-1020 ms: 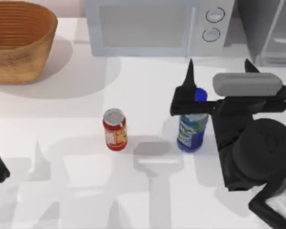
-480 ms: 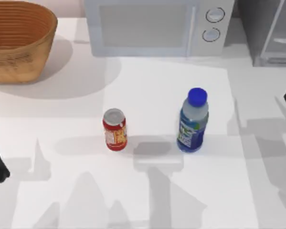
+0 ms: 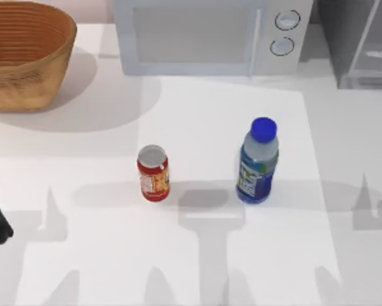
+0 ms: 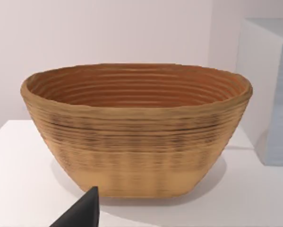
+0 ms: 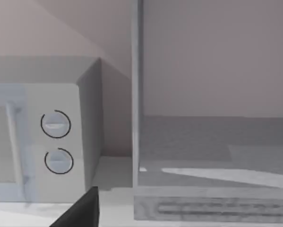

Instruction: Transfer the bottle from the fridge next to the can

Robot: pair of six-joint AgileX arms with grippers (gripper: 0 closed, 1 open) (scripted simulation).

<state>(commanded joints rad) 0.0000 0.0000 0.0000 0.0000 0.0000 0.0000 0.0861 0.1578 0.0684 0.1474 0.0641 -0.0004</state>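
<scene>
Bottle (image 3: 257, 160) stands upright on the counter (image 3: 197, 115), free of either gripper, right of the can (image 3: 154, 173) with a clear gap between them; both are near mid-counter. Fridge (image 3: 359, 41) sits at the back right corner, microwave (image 3: 210, 35) to its left. Left gripper (image 4: 82, 213) is parked at the left edge, far from the bottle, facing the basket (image 4: 136, 127); open or closed: cannot tell. Right gripper (image 5: 82, 210) faces the fridge (image 5: 212, 123) and microwave (image 5: 47, 137); its state can't be told either.
</scene>
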